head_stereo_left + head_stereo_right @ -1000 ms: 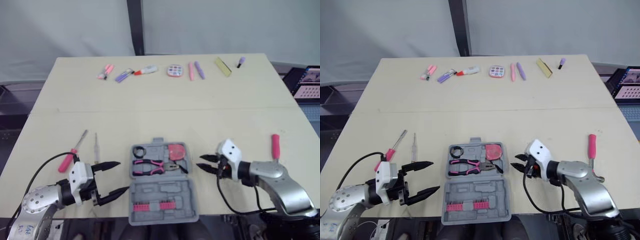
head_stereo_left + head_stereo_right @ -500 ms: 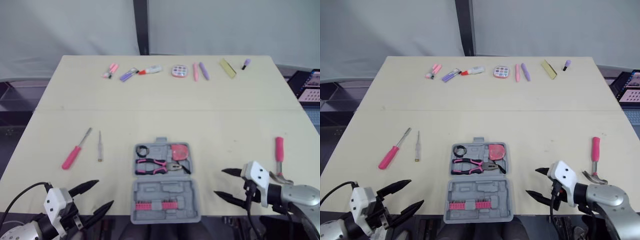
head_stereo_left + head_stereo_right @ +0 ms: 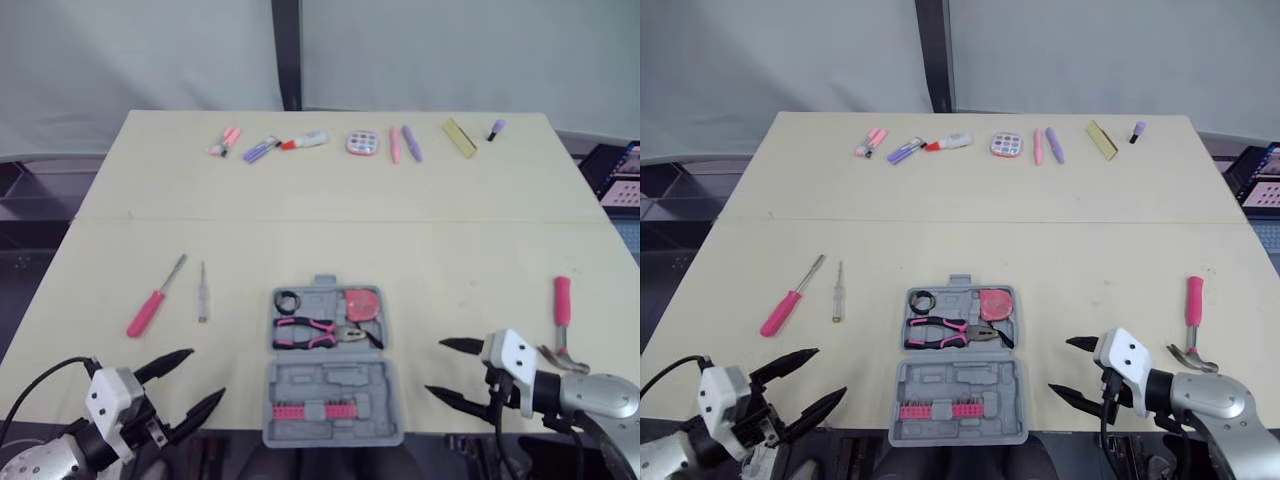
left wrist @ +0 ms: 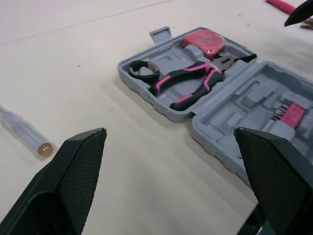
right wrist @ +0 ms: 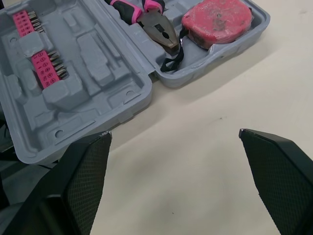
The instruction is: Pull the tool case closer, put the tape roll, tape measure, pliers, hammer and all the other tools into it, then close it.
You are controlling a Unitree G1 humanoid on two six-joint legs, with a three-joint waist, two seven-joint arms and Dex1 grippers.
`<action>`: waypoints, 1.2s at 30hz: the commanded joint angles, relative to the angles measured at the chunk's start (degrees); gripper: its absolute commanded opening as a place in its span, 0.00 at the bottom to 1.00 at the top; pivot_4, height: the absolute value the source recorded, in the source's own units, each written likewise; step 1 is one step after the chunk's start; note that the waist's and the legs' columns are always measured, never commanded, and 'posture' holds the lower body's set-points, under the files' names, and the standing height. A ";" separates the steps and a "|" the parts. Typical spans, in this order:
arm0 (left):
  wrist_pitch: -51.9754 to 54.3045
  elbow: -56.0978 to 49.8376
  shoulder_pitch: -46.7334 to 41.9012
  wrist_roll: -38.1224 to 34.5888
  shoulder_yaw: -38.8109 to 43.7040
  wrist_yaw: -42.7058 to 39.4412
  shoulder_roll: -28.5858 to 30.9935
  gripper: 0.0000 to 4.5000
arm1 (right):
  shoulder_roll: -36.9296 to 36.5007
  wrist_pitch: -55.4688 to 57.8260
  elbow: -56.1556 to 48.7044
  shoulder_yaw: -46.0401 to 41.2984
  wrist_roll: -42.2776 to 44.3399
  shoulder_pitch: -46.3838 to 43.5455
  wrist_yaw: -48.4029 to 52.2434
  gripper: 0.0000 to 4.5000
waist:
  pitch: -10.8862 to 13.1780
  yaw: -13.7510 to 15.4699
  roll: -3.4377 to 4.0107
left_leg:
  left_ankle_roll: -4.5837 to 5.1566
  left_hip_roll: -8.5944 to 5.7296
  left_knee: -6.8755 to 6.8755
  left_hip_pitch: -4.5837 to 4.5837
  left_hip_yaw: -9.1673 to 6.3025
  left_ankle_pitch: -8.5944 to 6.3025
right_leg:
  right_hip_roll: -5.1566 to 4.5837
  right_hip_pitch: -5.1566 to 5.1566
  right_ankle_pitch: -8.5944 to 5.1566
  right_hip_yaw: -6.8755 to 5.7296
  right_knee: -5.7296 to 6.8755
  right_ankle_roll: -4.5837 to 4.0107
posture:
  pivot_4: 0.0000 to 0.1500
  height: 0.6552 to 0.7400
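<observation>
The grey tool case (image 3: 332,384) lies open near the table's front edge. Its far half holds the black tape roll (image 3: 287,300), the pink-handled pliers (image 3: 314,330) and the red tape measure (image 3: 360,303); its near half holds a pink bit strip (image 3: 310,411). A pink-handled hammer (image 3: 561,300) lies to the case's right. A pink screwdriver (image 3: 148,312) and a thin clear one (image 3: 202,292) lie to its left. My left gripper (image 3: 203,374) hangs open at the front edge, left of the case. My right gripper (image 3: 435,366) is open right of the case, empty.
Along the table's far edge runs a row of small items: pink and purple pens (image 3: 228,141), a white marker (image 3: 305,140), a round compact (image 3: 362,144), a yellow strip (image 3: 459,136). A laptop (image 3: 620,160) sits off the table's right side.
Both grippers have drawn back from the case's sides toward the table's front edge, and the right one has opened wider. Over the last half second hardly anything but the left gripper moved.
</observation>
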 commanded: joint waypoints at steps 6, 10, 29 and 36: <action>3.82 2.17 -8.75 1.08 -2.71 -0.56 4.58 0.41 | 0.47 2.01 -1.45 2.10 -0.53 -2.89 -2.16 0.61 | -0.02 -0.06 0.03 | 0.00 0.00 0.00 0.03 -0.02 0.00 | 0.02 -0.02 0.00 -0.02 0.09 0.00 | 1.00 1.00; 5.23 4.05 -11.86 1.42 -5.49 -2.99 7.11 0.00 | 1.38 2.08 -1.72 4.12 -1.65 -3.28 -3.44 0.16 | -0.02 -0.10 0.03 | 0.00 0.00 0.00 0.03 -0.02 0.00 | 0.02 -0.03 0.00 -0.02 0.13 0.00 | 1.00 1.00; 8.82 17.06 -26.49 8.85 -21.29 -7.75 9.93 0.00 | 3.04 6.77 0.22 12.79 -7.28 -9.69 -6.60 0.02 | -0.04 -0.24 0.04 | 0.00 -0.14 0.07 -0.04 0.02 0.00 | -0.06 -0.66 0.00 0.10 1.16 0.00 | 1.00 1.00; 4.65 21.77 -29.68 11.41 -23.85 -9.48 9.26 0.00 | 3.70 7.05 1.38 13.74 -8.33 -10.64 -6.88 0.02 | -0.05 -0.37 0.04 | 0.00 -0.15 0.12 -0.06 0.05 0.00 | -0.06 -0.77 0.00 0.09 1.42 0.00 | 1.00 1.00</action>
